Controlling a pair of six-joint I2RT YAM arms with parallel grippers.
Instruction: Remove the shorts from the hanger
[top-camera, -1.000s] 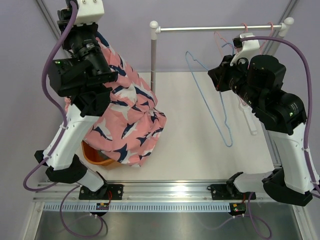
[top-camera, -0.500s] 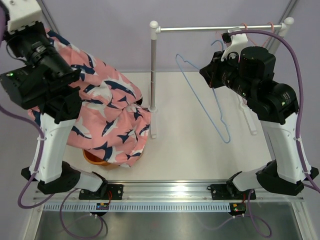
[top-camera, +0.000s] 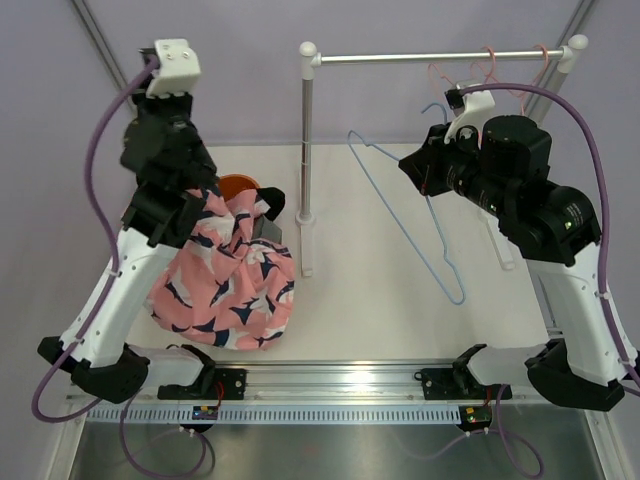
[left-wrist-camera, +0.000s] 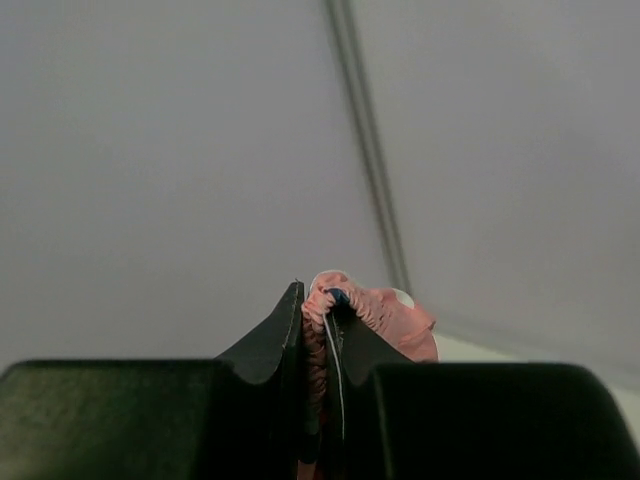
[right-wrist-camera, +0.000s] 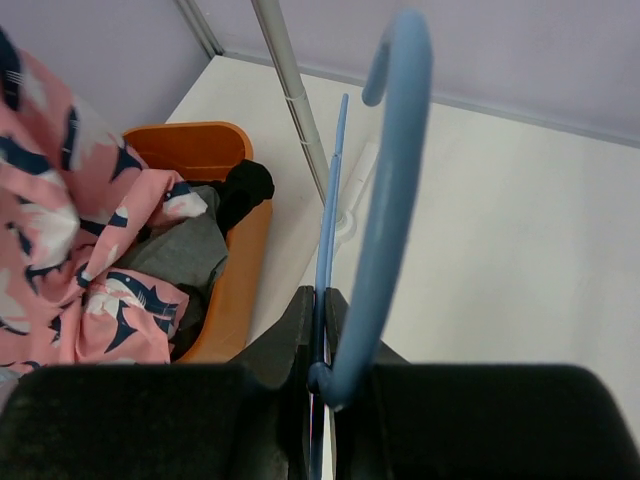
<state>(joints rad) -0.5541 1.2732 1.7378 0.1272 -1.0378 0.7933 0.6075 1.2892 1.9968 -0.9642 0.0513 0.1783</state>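
The pink shorts (top-camera: 228, 285) with dark blue shark prints (top-camera: 205, 200) hang from my left gripper and droop over the orange basket (top-camera: 240, 185) at the left. In the left wrist view my left gripper (left-wrist-camera: 318, 312) is shut on a bunched fold of the shorts (left-wrist-camera: 375, 315). The blue wire hanger (top-camera: 410, 215) is bare and held in the air by my right gripper (top-camera: 430, 180), to the right of the rack post. In the right wrist view my right gripper (right-wrist-camera: 320, 305) is shut on the hanger (right-wrist-camera: 385, 190) at its neck; the shorts (right-wrist-camera: 60, 220) show at the left.
A clothes rack with a white post (top-camera: 306, 150) and a horizontal rail (top-camera: 440, 57) stands mid-table; pink hangers (top-camera: 485, 70) hang on the rail at the right. The orange basket (right-wrist-camera: 235, 260) holds grey and black clothes (right-wrist-camera: 200, 240). A metal rail (top-camera: 330, 380) runs along the near edge.
My left arm has swung the shorts down and inward from high at the left to just over the basket. My right gripper with the hanger has barely moved.
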